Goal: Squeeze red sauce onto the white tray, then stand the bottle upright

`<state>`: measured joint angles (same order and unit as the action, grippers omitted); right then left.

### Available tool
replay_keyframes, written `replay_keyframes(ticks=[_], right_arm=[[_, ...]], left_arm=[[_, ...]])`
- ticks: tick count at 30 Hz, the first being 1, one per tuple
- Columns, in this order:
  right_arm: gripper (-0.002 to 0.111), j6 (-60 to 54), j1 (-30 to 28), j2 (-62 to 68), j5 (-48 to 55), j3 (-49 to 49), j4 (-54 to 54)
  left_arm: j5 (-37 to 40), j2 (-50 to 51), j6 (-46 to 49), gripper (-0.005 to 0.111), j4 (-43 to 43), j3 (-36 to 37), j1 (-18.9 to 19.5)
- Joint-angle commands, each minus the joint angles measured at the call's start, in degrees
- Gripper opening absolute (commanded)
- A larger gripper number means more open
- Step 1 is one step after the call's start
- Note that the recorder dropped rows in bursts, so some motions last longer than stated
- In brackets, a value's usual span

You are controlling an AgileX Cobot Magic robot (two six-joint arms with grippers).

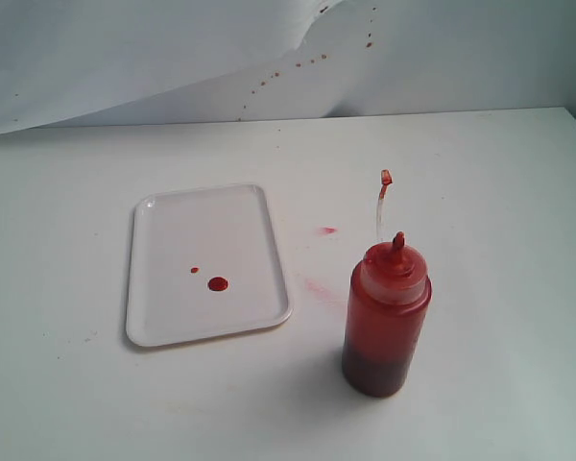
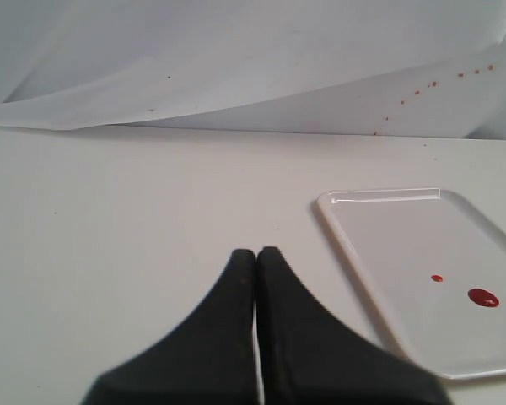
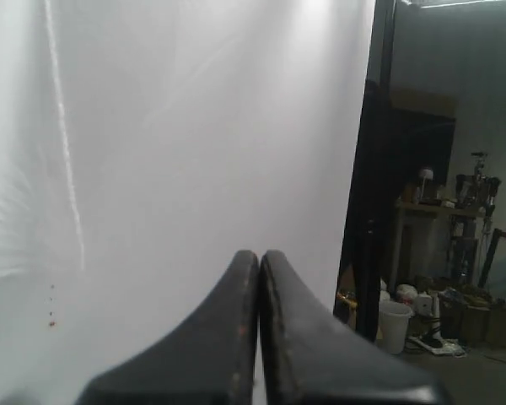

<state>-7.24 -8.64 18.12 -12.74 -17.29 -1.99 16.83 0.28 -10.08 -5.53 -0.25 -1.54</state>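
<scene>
The bottle point(image 1: 386, 317) stands upright on the table, right of the white tray point(image 1: 173, 322), its tethered tip cap point(image 1: 385, 178) sticking up. Two drops of red sauce point(image 1: 217, 283) lie on the tray's near half. Neither gripper shows in the exterior view. In the left wrist view my left gripper point(image 2: 256, 251) is shut on nothing above bare table, with the white tray point(image 2: 363, 253) and its red sauce point(image 2: 482, 297) off to one side. My right gripper point(image 3: 259, 254) is shut and empty, facing the white backdrop; neither bottle nor tray shows there.
Faint pink smears point(image 1: 322, 286) mark the table between tray and bottle. A white backdrop sheet point(image 1: 173, 58) with small red specks hangs behind the table. Beyond the backdrop's edge the right wrist view shows a dark post point(image 3: 373, 169) and room clutter.
</scene>
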Motion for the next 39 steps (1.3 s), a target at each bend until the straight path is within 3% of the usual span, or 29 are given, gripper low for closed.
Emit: replay_keyframes(ticks=[1,13,26,30,32,39], right_arm=[[0.0,-2.5,-0.5,-3.7,0.8,4.8,-0.7],[0.0,-1.8,-0.5,-3.9,-0.3,17.3,2.7],[0.0,-7.3,-0.4,-5.5,15.1,17.3,4.1],[0.0,-9.6,2.2,-10.8,19.7,17.3,2.6],[0.0,-9.6,6.5,-16.3,22.2,17.3,1.1],[0.0,-2.7,8.2,-18.1,26.5,17.3,1.1]], left_arm=[[-0.3,-0.3,0.0,0.0,0.0,0.2,0.0],[-0.3,-0.3,0.0,0.0,0.0,0.2,0.0],[-0.3,-0.3,0.0,0.0,0.0,0.2,0.0],[-0.3,-0.3,0.1,0.0,0.0,0.2,0.0],[-0.3,-0.3,0.1,0.0,0.0,0.2,0.0],[-0.3,-0.3,0.1,0.0,0.0,0.2,0.0]])
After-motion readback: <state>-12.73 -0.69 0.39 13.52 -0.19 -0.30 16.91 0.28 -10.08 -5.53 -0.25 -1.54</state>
